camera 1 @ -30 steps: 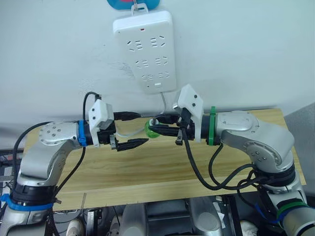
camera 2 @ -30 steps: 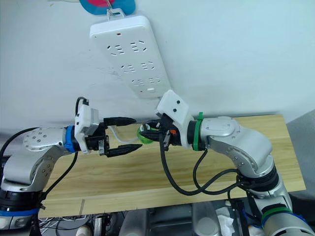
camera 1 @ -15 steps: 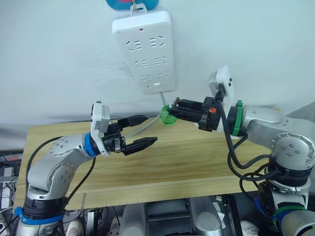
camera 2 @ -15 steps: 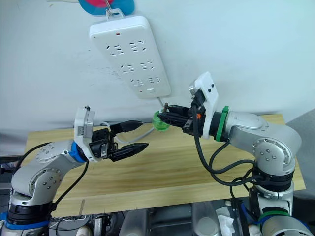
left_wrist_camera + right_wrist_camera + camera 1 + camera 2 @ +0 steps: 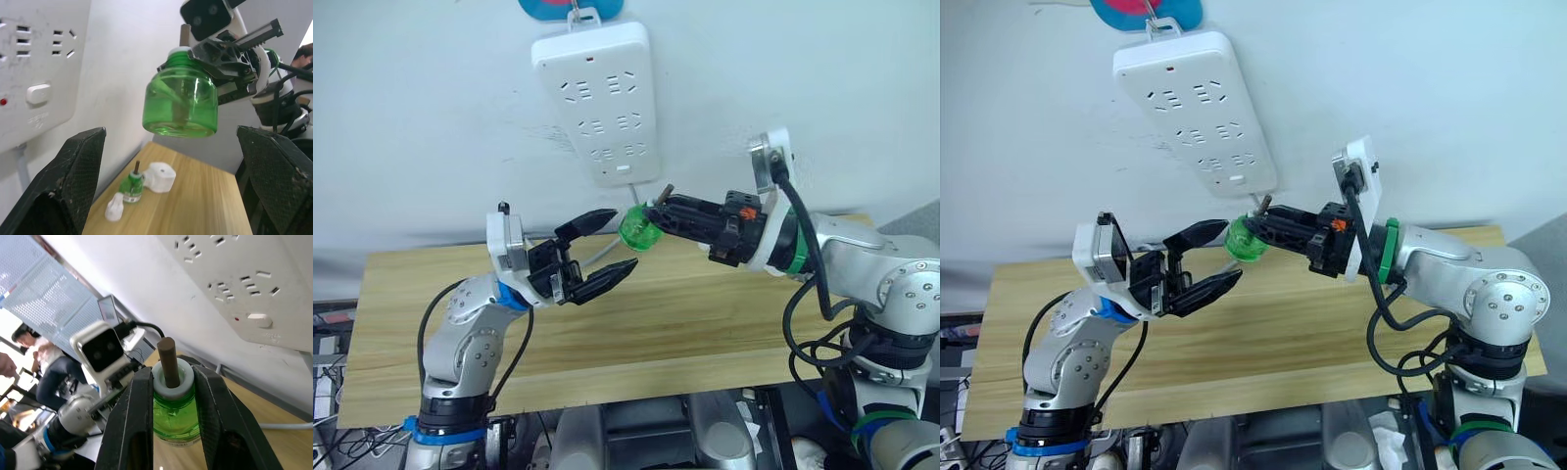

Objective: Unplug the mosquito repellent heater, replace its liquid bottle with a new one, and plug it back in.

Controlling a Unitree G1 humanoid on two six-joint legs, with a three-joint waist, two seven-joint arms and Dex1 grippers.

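Lifting a green bottle up between the two arms, clear of the surface (image 5: 705, 323).

The left gripper (image 5: 604, 248) has swung up with jaws spread wide and empty, just beside the wick-topped green bottle (image 5: 638, 231). The right gripper (image 5: 169, 382) is clenched on that bottle's neck and has raised it since a second ago. Further back lie a second wicked bottle (image 5: 131, 185), a white cap (image 5: 114, 206) and the heater (image 5: 160, 176). A handover looks likely next.
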